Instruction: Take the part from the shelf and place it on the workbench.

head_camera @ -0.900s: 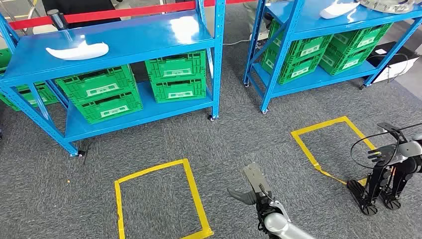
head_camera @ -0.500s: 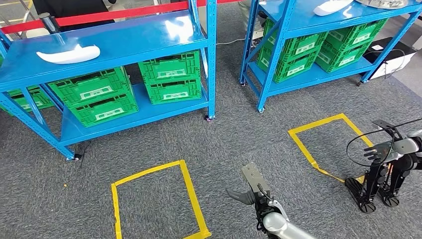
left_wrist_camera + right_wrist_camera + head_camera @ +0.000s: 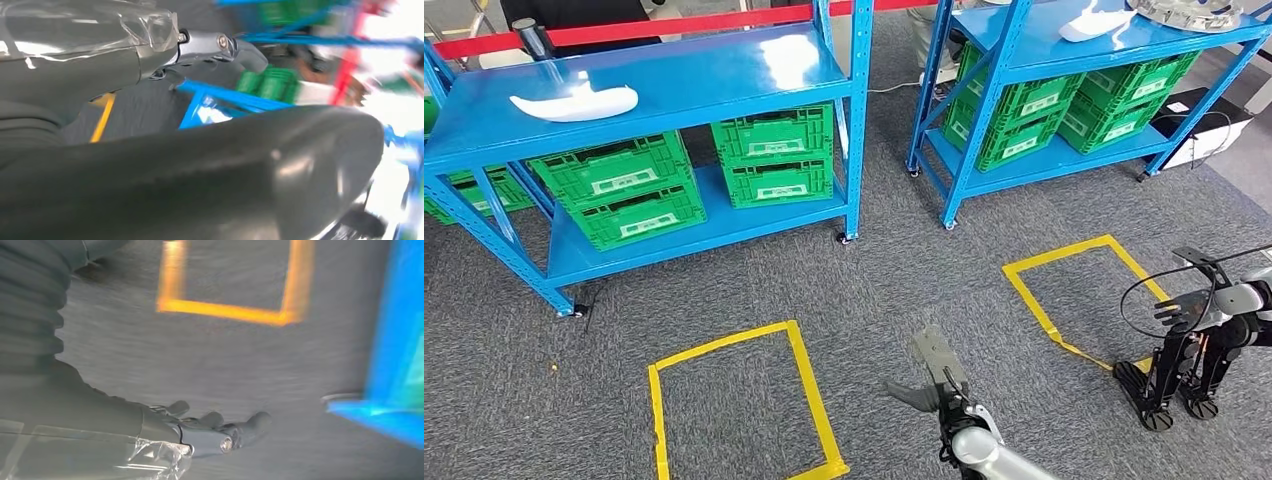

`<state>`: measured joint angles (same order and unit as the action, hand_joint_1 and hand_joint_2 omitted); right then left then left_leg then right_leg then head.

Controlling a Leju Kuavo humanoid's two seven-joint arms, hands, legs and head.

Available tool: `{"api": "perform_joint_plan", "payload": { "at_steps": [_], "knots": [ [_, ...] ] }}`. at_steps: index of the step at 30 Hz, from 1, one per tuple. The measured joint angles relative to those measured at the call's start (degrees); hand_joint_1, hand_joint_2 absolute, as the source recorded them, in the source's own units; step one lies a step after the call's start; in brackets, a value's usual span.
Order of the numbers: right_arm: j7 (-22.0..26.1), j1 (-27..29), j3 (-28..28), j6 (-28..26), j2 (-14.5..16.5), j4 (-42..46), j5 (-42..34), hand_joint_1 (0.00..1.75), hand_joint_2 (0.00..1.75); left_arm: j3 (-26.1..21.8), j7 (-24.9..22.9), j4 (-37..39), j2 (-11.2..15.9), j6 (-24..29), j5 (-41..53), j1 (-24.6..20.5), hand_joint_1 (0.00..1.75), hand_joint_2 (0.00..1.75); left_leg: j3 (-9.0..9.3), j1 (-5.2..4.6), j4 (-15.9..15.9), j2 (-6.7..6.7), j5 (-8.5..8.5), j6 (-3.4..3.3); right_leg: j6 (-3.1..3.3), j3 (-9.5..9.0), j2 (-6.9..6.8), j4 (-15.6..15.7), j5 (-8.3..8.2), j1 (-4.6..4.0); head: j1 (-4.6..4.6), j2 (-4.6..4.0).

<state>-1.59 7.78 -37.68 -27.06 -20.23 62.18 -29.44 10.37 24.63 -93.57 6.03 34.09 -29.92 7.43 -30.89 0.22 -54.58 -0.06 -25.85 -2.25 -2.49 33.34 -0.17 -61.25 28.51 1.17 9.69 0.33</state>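
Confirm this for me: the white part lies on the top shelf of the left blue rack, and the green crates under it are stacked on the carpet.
Not quite. The white part does lie on the top shelf of the left blue rack, but the green crates under it are stacked on the rack's lower shelf, not on the carpet. The head view shows this.

Glossy blue painted metal shelf point(image 3: 724, 75); smooth white plastic-looking part point(image 3: 574, 102); ribbed green plastic crates point(image 3: 774, 155); rough grey carpet floor point(image 3: 904, 270).
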Motion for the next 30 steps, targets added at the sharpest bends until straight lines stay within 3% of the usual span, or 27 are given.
{"api": "perform_joint_plan", "payload": {
  "at_steps": [2, 5, 7, 8, 10, 11, 12, 13, 14, 15, 16, 17, 19, 20, 21, 23, 24, 26, 27, 28, 29, 30],
  "knots": [
    [-1.9, -0.3, -1.0, 3.1, 2.0, -12.0, -6.3, 0.00, 1.75, -2.9, -1.1, -0.1, -0.1, 0.8, -5.2, -2.6, 0.00, 0.00, 0.36, -0.14, -0.2, -0.61, -0.60, 0.72, 0.91, -3.04, -0.43, 5.6, -0.97, -0.13, -0.03, -0.01],
    [2.2, -0.1, -2.1, 5.3, 4.7, -24.7, -9.3, 0.00, 1.75, -6.4, -1.4, -0.3, -0.1, 1.1, -7.0, -4.0, 0.00, 0.00, 0.54, -0.09, -0.3, -0.60, -1.40, 1.78, 2.55, -3.94, -0.21, 6.3, -0.50, -0.19, -0.13, 0.01],
    [2.9, -1.0, -2.7, 5.1, 5.9, -30.0, -9.7, 0.00, 1.75, -7.9, -1.3, -0.6, -0.4, 1.2, -7.6, -4.4, 0.00, 0.00, -0.68, 0.12, -3.2, -0.17, -2.42, 2.39, 3.40, -5.07, 0.29, 6.6, -0.19, 0.12, -0.27, 0.01],
    [2.9, -1.4, -3.0, 4.9, 6.4, -32.1, -9.9, 0.00, 1.75, -8.6, -1.2, -0.7, -0.6, 1.3, -7.9, -4.6, 0.00, 0.00, -2.58, 0.24, -6.6, -0.08, -3.45, 2.67, 3.69, -5.69, 0.46, 6.8, 0.14, 0.23, -0.36, 0.01],
    [2.5, -2.1, -3.7, 4.6, 7.0, -35.3, -10.2, 0.00, 1.75, -9.9, -1.3, -0.7, -1.0, 1.4, -8.8, -4.8, 0.00, 0.00, -8.34, 0.36, -15.2, -0.07, -5.61, 3.09, 3.97, -7.12, 0.74, 7.1, 1.14, 0.20, -0.46, 0.00],
    [2.3, -2.3, -4.0, 4.5, 7.3, -36.5, -10.5, 0.00, 1.75, -10.5, -1.5, -0.7, -1.3, 1.4, -9.2, -4.8, 0.00, 0.00, -11.00, 0.40, -18.1, -0.06, -5.54, 3.18, 3.90, -8.02, 0.89, 7.4, 1.73, 0.18, -0.47, 0.00],
    [2.1, -2.5, -4.2, 4.5, 7.6, -37.5, -10.7, 0.00, 1.75, -10.9, -1.7, -0.7, -1.6, 1.4, -9.7, -4.8, 0.00, 0.00, -12.65, 0.41, -18.8, -0.06, -4.07, 3.18, 3.82, -9.11, 1.02, 7.7, 2.37, 0.18, -0.46, 0.00],
    [2.1, -2.7, -4.4, 4.5, 7.8, -38.4, -10.8, 0.00, 1.75, -11.4, -1.8, -0.7, -1.8, 1.4, -10.0, -4.8, 0.00, 0.00, -13.02, 0.41, -16.9, -0.05, -1.28, 3.08, 3.71, -10.44, 1.14, 8.2, 3.05, 0.19, -0.46, 0.00],
    [2.0, -2.8, -4.5, 4.5, 8.0, -39.1, -10.9, 0.00, 1.75, -11.7, -1.9, -0.7, -2.0, 1.4, -10.2, -4.8, 0.00, 0.00, -12.21, 0.41, -12.7, -0.03, 2.32, 2.91, 3.59, -11.87, 1.25, 8.8, 3.74, 0.22, -0.45, 0.00],
    [2.0, -3.0, -4.6, 4.5, 8.2, -39.7, -11.0, 0.00, 1.75, -12.1, -2.0, -0.6, -2.2, 1.5, -10.3, -4.8, 0.00, 0.00, -10.88, 0.39, -7.7, 0.02, 5.73, 2.70, 3.43, -13.29, 1.33, 9.5, 4.43, 0.20, -0.48, -0.01],
    [2.0, -3.3, -4.7, 4.5, 8.3, -40.2, -11.0, 0.00, 1.75, -12.4, -2.1, -0.6, -2.3, 1.5, -10.5, -4.8, 0.00, 0.00, -9.39, 0.28, -3.6, 0.04, 7.74, 2.45, 3.22, -14.59, 1.44, 10.3, 5.14, 0.06, -0.57, -0.01],
    [2.0, -3.5, -4.8, 4.5, 8.5, -40.6, -11.1, 0.00, 1.75, -12.6, -2.1, -0.6, -2.4, 1.5, -10.5, -4.9, 0.00, 0.00, -8.24, 0.13, -1.0, 0.05, 8.42, 2.18, 2.99, -15.72, 1.52, 11.3, 5.76, -0.05, -0.64, -0.01],
    [1.9, -4.0, -4.9, 4.4, 8.6, -41.2, -11.1, 0.00, 1.75, -13.0, -2.2, -0.6, -2.7, 1.6, -10.5, -5.1, 0.00, 0.00, -6.85, -0.14, 0.5, -0.17, 6.86, 1.50, 2.15, -17.95, 1.59, 12.5, 5.78, -0.27, -0.71, 0.00],
    [1.9, -4.2, -4.9, 4.4, 8.6, -41.4, -11.1, 0.00, 1.75, -13.1, -2.2, -0.7, -2.8, 1.6, -10.5, -5.3, 0.00, 0.00, -6.12, -0.07, 0.7, -0.35, 6.21, 1.06, 1.60, -18.20, 1.53, 11.8, 5.20, -0.25, -0.64, 0.01],
    [1.9, -4.4, -5.0, 4.3, 8.7, -41.6, -11.1, 0.00, 1.75, -13.2, -2.2, -0.7, -2.9, 1.6, -10.5, -5.4, 0.00, 0.00, -5.26, -0.02, 0.9, -0.46, 5.61, 0.59, 1.06, -17.32, 1.37, 9.2, 4.17, -0.26, -0.49, 0.00],
    [1.9, -4.8, -5.1, 4.3, 8.8, -42.0, -11.1, 0.00, 1.75, -13.3, -2.2, -0.8, -3.1, 1.6, -10.5, -5.5, 0.00, 0.00, -3.19, 0.02, 1.1, -0.48, 4.36, -0.29, 0.77, -11.27, 1.01, -0.1, 3.21, -0.26, -0.36, 0.00],
    [1.9, -4.9, -5.1, 4.3, 8.8, -42.2, -11.1, 0.00, 1.75, -13.3, -2.2, -0.8, -3.2, 1.6, -10.5, -5.5, 0.00, 0.00, -2.17, -0.06, 1.3, -0.42, 3.51, -0.60, 1.19, -7.41, 0.87, -5.1, 4.05, -0.28, -0.33, -0.01],
    [1.9, -4.8, -5.2, 4.3, 9.0, -42.6, -11.2, 0.00, 1.75, -13.3, -2.2, -0.8, -3.4, 1.6, -10.5, -5.5, 0.00, 0.00, 0.24, -0.19, 1.6, -0.61, 1.76, -0.97, 2.39, -1.14, 0.82, -10.1, 8.72, -0.34, -0.35, -0.01],
    [1.9, -4.7, -5.2, 4.2, 9.0, -42.8, -11.2, 0.00, 1.75, -13.4, -2.3, -0.8, -3.6, 1.6, -10.6, -5.4, 0.00, 0.00, 1.65, -0.30, 1.7, -0.75, 0.94, -1.03, 2.83, 0.78, 0.82, -10.0, 11.29, -0.41, -0.36, 0.00],
    [1.8, -4.6, -5.3, 4.2, 9.1, -43.0, -11.3, 0.00, 1.75, -13.4, -2.4, -0.8, -3.7, 1.6, -10.9, -5.5, 0.00, 0.00, 3.11, -0.49, 1.8, -0.88, 0.12, -1.05, 2.98, 2.02, 0.80, -8.4, 12.82, -0.53, -0.34, 0.00],
    [1.8, -4.4, -5.3, 3.9, 9.1, -43.2, -11.5, 0.00, 1.75, -13.4, -2.6, -0.9, -3.8, 1.6, -11.4, -5.5, 0.00, 0.00, 4.55, -0.76, 1.9, -0.95, -0.66, -1.05, 2.89, 2.82, 0.79, -5.7, 12.53, -0.79, -0.34, 0.00],
    [1.8, -4.2, -5.4, 3.6, 9.1, -43.3, -11.7, 0.00, 1.75, -13.4, -2.8, -0.9, -4.0, 1.6, -12.0, -5.5, 0.00, 0.00, 5.68, -0.91, 2.2, -1.00, -1.49, -1.09, 2.61, 3.26, 0.76, -2.2, 9.58, -1.30, -0.35, 0.00]
  ]
}}
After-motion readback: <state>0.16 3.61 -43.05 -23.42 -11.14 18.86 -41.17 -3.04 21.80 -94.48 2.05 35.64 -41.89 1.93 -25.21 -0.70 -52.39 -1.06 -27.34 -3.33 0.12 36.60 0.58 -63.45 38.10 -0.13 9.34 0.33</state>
